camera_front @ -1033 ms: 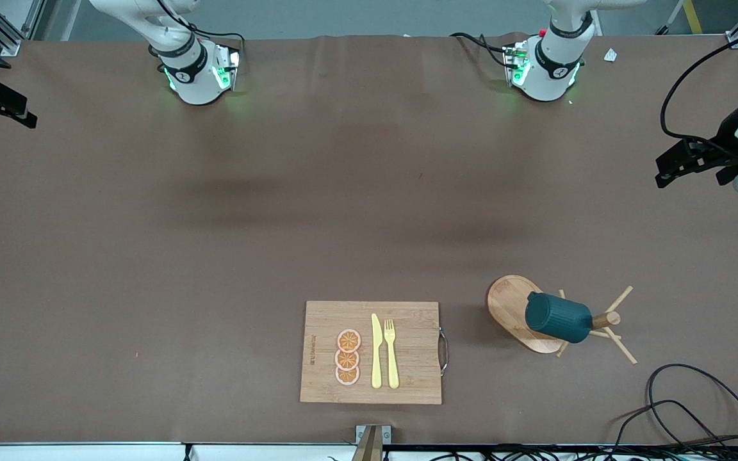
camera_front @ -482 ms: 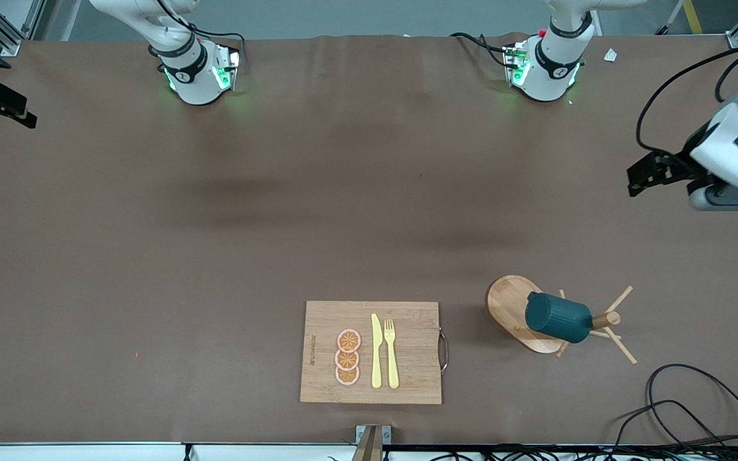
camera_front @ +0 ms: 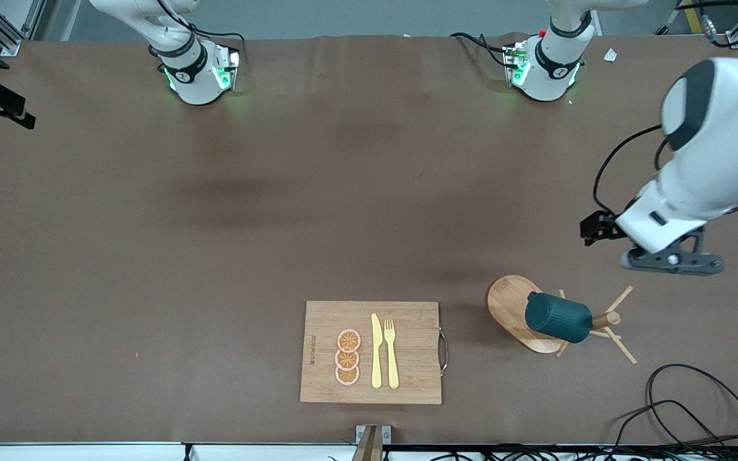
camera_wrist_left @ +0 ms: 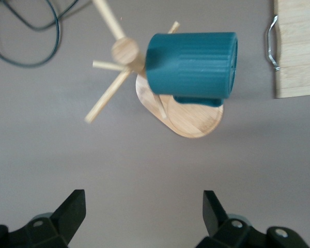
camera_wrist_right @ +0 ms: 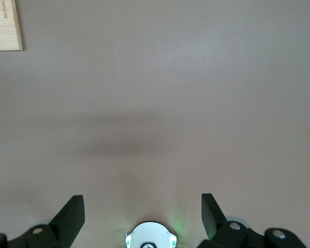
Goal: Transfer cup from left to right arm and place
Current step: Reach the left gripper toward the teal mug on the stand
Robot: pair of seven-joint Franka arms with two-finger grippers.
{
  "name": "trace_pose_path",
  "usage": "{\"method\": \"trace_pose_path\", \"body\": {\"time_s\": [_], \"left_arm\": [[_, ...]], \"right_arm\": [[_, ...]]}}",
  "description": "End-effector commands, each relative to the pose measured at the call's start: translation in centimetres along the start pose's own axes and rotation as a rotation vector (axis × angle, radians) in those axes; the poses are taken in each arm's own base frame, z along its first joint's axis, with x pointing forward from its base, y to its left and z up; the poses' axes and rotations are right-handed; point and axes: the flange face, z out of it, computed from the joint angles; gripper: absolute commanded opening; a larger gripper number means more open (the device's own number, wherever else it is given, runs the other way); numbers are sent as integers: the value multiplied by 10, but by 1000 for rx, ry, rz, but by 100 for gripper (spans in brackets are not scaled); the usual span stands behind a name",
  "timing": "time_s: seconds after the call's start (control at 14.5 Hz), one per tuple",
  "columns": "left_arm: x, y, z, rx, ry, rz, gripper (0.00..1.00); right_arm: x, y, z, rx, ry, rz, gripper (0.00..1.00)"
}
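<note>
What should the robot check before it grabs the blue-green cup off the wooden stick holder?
1. The ribbed dark teal cup hangs on a peg of the wooden peg rack, lying on its side: ok.
2. The left gripper is open and holds nothing: ok.
3. The left gripper is lined up on the cup: not ok; it is over bare table, with the cup ahead of it.
4. Nothing lies between the left gripper and the cup: ok.
5. The right gripper is open and waits near its base: ok.
6. Which way the cup's small side handle must slide off its peg: cannot tell.
</note>
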Motion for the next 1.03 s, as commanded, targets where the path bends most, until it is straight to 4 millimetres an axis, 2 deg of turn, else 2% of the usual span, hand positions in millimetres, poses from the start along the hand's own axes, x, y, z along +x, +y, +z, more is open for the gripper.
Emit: {"method": "trace_pose_path", "body": {"time_s": [0.0, 0.21, 0.28, 0.41, 0.55, 0.69, 0.96], "left_arm": [[13, 44, 0, 154, 55, 170, 100], [27, 52, 17, 221, 91, 391, 100], [32, 50, 22, 226, 109, 475, 100], [39, 41, 31, 211, 121, 521, 100], [40, 34, 33, 155, 129, 526, 100], [45, 28, 25, 147, 145, 581, 100], [47, 32, 20, 106, 158, 773, 100]], "right_arm": [[-6, 4, -2, -6, 8, 2, 100], [-6, 3, -2, 2, 4, 8, 100], [-6, 2, -2, 11, 3, 12, 100], [-7, 3, -1, 24, 1, 14, 100], [-7, 4, -1, 24, 2, 16, 100], [-7, 3, -1, 23, 1, 13, 100], [-6, 2, -1, 22, 3, 8, 100]]}}
